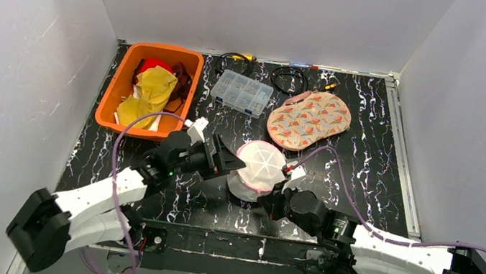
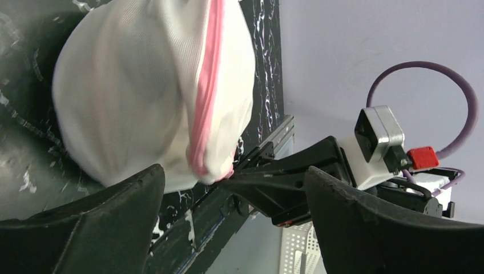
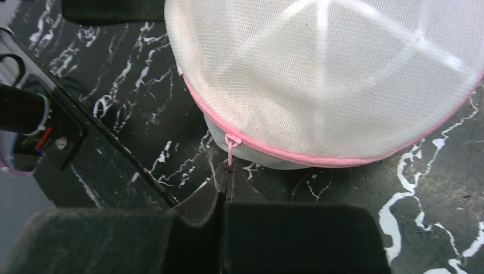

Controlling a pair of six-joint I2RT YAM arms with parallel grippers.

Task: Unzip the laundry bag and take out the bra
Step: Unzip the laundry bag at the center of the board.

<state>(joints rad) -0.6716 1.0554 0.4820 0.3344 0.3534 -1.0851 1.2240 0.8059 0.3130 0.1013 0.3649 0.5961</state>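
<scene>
A white mesh laundry bag point(image 1: 261, 167) edged by a pink zipper point(image 3: 319, 160) and pink zip pull point(image 3: 230, 149), against a black table point(image 1: 366, 170) veined in white, an orange bin point(image 1: 112, 99) of yellow cloth point(image 1: 149, 90) and red cloth point(image 1: 155, 64), and a cream pouch point(image 1: 309, 120) patterned in orange-red.

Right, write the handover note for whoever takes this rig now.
Left tool: open, fingers wide apart beside the laundry bag, not gripping it.
Right tool: shut on the pink zipper pull at the bag's near edge.
The bag lies dome up on the table, between the two arms.
Done: pull grasped. The zipper looks closed along the visible stretch.
Left: draw the zipper open, then take out the bra, which I cannot make out through the mesh.
</scene>
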